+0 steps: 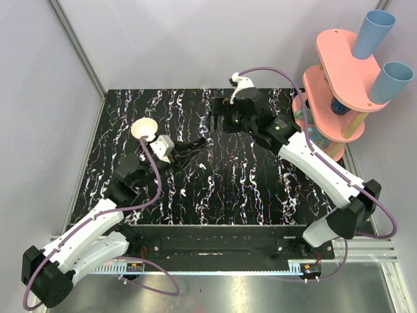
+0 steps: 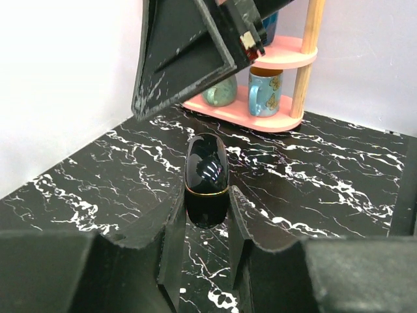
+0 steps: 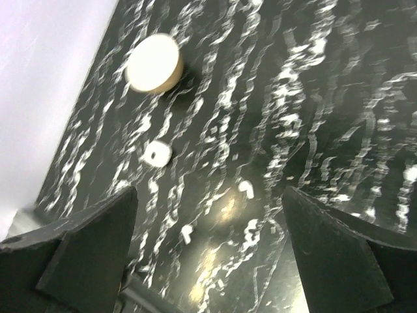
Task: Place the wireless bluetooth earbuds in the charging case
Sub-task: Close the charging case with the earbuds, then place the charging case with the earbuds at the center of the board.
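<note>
Black fingers of the left gripper fill the bottom of its wrist view, clamped on the lower end of a black capsule, a glossy, rounded oval with a thin gold band. The left arm stretches from the near-left corner toward the middle of the tabletop. Its wrist is just beside the charging case, a smooth, cream, round puck lying flat toward the far-left corner.

The right arm reaches from the near-right corner to the middle of the far edge. The right gripper has its fingers spread wide with nothing between them. Its wrist view is blurred. A small white piece lies on the tabletop near the case but apart from it. Among the white veins of the black marble-patterned surface, whether it is an earbud cannot be told.

A pink tiered rack carrying blue cups stands off the far-right corner.
</note>
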Controlling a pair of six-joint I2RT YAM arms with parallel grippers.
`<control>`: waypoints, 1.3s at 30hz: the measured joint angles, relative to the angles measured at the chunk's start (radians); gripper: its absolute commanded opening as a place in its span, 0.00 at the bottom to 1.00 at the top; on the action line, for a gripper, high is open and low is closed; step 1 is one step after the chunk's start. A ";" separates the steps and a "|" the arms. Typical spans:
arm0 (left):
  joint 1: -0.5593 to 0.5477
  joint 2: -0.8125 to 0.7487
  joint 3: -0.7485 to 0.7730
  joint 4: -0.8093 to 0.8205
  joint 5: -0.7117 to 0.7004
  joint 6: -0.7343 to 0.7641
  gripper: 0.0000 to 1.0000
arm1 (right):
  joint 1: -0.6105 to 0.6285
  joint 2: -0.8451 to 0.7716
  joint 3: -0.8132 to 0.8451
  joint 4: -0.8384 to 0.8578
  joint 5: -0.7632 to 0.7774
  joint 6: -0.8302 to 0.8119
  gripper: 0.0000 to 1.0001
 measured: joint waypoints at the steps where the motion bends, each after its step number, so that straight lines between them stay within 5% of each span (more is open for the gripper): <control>1: 0.000 0.008 0.015 -0.026 0.007 -0.003 0.00 | 0.000 -0.014 -0.012 0.003 0.042 0.003 1.00; 5: 0.000 0.086 0.114 -0.130 0.049 -0.027 0.00 | -0.002 -0.142 -0.140 0.071 0.281 0.010 1.00; 12: 0.000 0.241 0.190 -0.185 0.172 -0.132 0.00 | -0.042 -0.323 -0.241 0.156 0.450 -0.005 1.00; 39: -0.116 1.004 0.504 -0.207 0.188 -0.594 0.01 | -0.104 -0.466 -0.360 0.135 0.570 0.053 1.00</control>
